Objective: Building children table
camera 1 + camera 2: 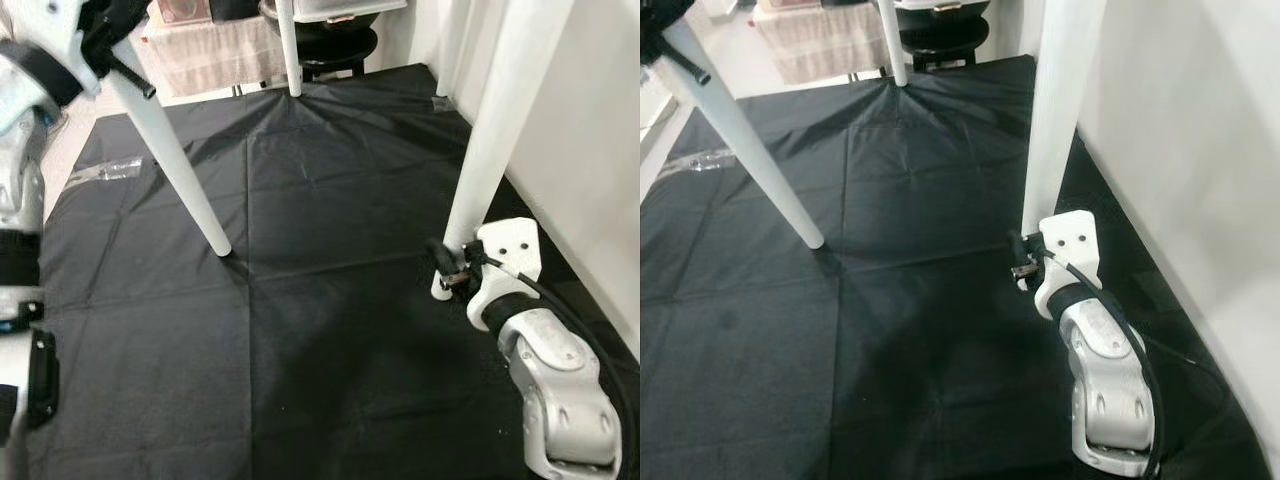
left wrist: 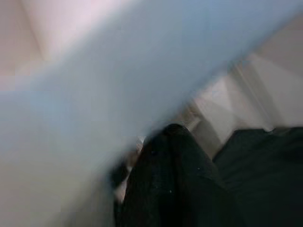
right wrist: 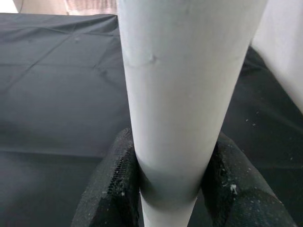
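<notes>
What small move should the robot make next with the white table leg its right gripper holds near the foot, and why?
Probably keep the right gripper clamped and steady the near leg. Its fingers press both sides of the leg just above the black floor cloth, and the left gripper is up at the left leg, so the table appears mid-handling.

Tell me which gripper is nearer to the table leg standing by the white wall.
Right. The right gripper is clamped around the table leg by the wall near its foot; the left gripper is beside another white leg across the black floor cloth.
</notes>
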Robot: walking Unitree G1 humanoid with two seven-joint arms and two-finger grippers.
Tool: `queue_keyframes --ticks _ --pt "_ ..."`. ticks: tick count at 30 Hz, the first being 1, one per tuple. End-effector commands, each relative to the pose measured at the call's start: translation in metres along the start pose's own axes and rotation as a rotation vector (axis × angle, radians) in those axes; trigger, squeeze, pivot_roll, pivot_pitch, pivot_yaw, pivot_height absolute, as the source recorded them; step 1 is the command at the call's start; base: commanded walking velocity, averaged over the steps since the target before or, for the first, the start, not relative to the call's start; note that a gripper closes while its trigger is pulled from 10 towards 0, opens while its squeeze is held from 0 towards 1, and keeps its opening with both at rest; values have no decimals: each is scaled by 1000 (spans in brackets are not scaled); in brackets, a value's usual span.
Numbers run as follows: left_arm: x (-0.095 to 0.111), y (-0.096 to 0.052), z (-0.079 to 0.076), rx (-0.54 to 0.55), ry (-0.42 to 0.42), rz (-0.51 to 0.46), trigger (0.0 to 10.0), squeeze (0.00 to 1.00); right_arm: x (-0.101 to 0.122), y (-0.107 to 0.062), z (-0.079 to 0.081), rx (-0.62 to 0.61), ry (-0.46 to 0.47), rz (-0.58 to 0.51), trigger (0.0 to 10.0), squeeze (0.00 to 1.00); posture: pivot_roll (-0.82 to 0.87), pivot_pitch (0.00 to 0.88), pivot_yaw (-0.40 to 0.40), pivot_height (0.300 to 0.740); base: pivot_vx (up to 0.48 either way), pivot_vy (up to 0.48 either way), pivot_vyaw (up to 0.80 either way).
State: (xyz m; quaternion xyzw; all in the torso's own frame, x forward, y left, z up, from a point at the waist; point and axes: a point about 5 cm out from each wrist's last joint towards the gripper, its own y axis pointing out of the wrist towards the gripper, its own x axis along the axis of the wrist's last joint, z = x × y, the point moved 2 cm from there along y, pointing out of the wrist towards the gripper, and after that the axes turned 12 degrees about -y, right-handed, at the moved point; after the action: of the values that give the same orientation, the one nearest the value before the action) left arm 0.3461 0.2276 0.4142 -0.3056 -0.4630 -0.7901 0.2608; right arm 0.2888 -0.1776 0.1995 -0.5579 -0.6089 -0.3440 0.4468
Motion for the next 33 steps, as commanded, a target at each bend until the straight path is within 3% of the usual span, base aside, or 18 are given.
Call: queue_keyframes --ticks 1,2,3,4,5,7,8,9,10,13,16,22,24,25,26,27,28,33 --pt "-12 -7 0 23 -39 36 10000 0 -45 -3 14 70 58 230 3294 0 -41 188 85 740 0 0 0" --pt "-20 -9 -9 7 -70 51 10000 0 -46 -2 17 86 58 242 10000 0 -41 187 83 740 0 0 0" --pt "-28 -12 -19 -14 -102 70 10000 0 -48 -1 20 94 62 258 10000 0 -44 188 82 740 0 0 0" --pt "-28 -12 -19 -14 -102 70 10000 0 -48 -1 20 94 62 258 10000 0 -44 188 82 740 0 0 0" --pt "-39 -17 -31 -28 -155 88 10000 1000 -47 0 22 102 66 248 10000 1000 -43 187 81 740 0 0 0" --pt "-44 -20 -38 -33 -189 100 10000 1000 -46 0 23 106 70 240 10000 1000 -43 187 81 740 0 0 0" --pt "-56 -29 -53 -38 -246 127 10000 1000 -38 3 21 89 90 171 10000 1000 -47 187 78 740 0 0 0" --pt "-56 -29 -53 -38 -246 127 10000 1000 -38 3 21 89 90 171 10000 1000 -47 187 78 740 0 0 0" --pt "-64 -38 -65 -34 -289 146 10000 1000 -31 4 17 64 107 110 10000 1000 -52 185 76 740 0 0 0" --pt "-66 -42 -69 -30 -304 154 10000 1000 -29 3 14 55 110 92 10000 1000 -52 185 76 740 0 0 0" --pt "-78 -60 -80 7 -345 197 10000 1000 -28 -6 12 73 61 40 10000 1000 -56 186 69 740 0 0 0" --pt "-84 -76 -90 42 -391 234 10000 1000 -27 -11 14 103 74 14 10000 1000 -67 183 64 740 0 0 0" --pt "-107 -108 -118 102 -474 343 10000 1000 -24 -16 18 147 89 -49 10000 1000 -82 171 53 740 0 0 0" --pt "-107 -108 -118 102 -474 343 10000 1000 -24 -16 18 147 89 -49 10000 1000 -82 171 53 740 0 0 0" --pt "-112 -117 -126 122 -497 376 10000 1000 -23 -17 19 159 93 -69 10000 1000 -82 171 53 740 0 0 0" --pt "-123 -130 -138 145 -514 439 10000 549 -23 -15 18 151 84 -88 10000 47 -77 161 53 740 0 0 0" --pt "-132 -138 -147 157 -526 484 10000 0 -22 -12 17 144 80 -101 10000 0 -78 154 58 740 0 0 0" --pt "-147 -157 -165 199 -567 563 10000 0 -19 -6 19 148 86 -139 10000 0 -75 144 58 740 0 0 0"
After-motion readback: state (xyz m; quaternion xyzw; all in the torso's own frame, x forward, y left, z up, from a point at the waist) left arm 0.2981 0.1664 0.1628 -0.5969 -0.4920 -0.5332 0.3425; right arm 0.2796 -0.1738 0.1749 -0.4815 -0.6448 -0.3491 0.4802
